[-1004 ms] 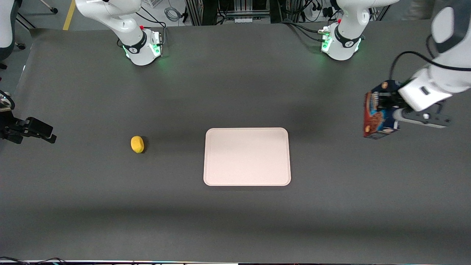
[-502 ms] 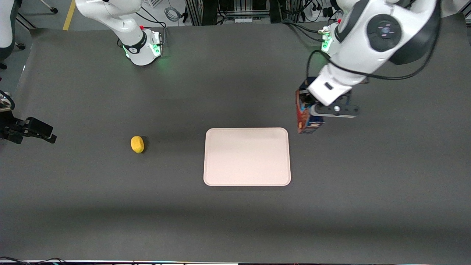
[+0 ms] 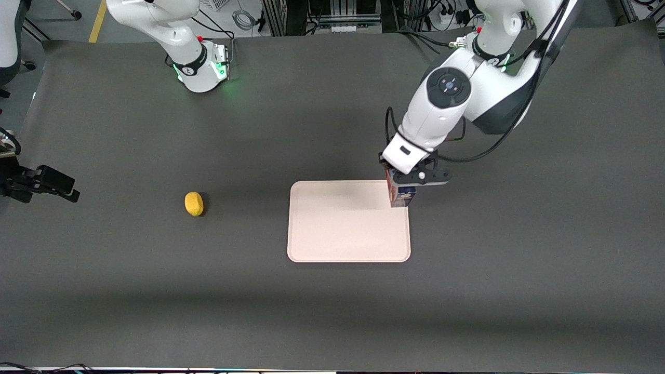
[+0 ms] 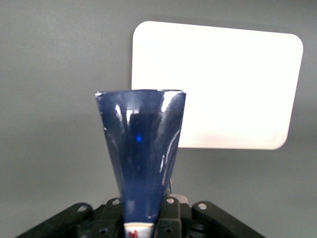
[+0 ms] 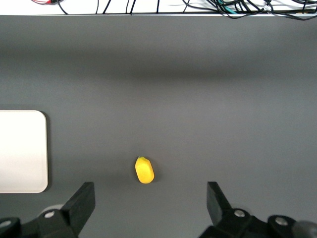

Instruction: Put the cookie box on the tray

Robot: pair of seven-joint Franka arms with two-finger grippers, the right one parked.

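Over the tray's (image 3: 348, 228) corner farthest from the front camera, at the working arm's end, the gripper (image 3: 401, 188) pinches the dark-blue cookie box (image 3: 400, 196) between its jaws, upright above the rim. A yellow lump (image 3: 194, 203) lies on the tabletop (image 3: 156, 291), toward the parked arm's end.

No text, brand name or number can be read anywhere. The cookie box (image 3: 399, 196), clamped in the gripper (image 3: 410, 183) over the tray's (image 3: 343, 228) corner, shows dark-blue card, an orange-brown face and a white band with part of a red mark near the jaws, with any print too small to make out.
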